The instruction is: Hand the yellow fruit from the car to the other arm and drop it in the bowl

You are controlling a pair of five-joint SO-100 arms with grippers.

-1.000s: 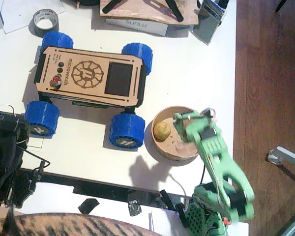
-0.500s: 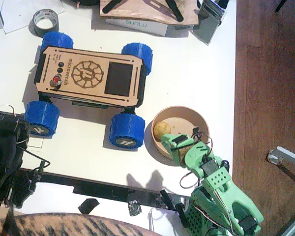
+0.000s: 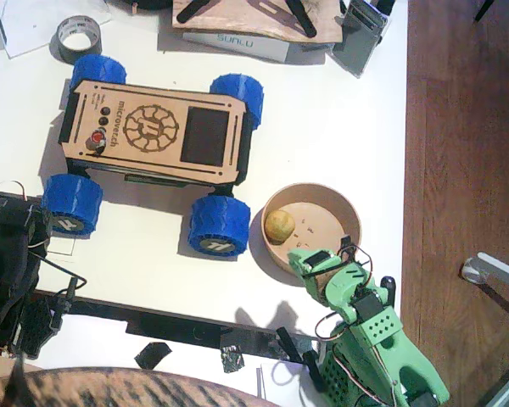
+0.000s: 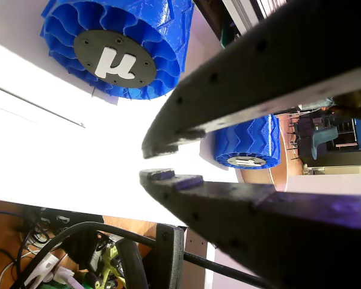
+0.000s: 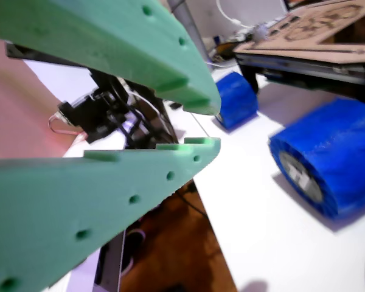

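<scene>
The yellow fruit [image 3: 279,225] sits in the bowl [image 3: 348,222] (car [image 3: 157,131] beside).

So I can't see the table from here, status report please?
Both claws empty: left claw slightly open, right claw slightly open near the bowl. Yellow fruit in the bowl. Nothing in the way.

The yellow fruit [image 3: 279,225], small and round, lies in the tan bowl [image 3: 349,222], just beyond the green gripper [image 3: 310,261].
</scene>
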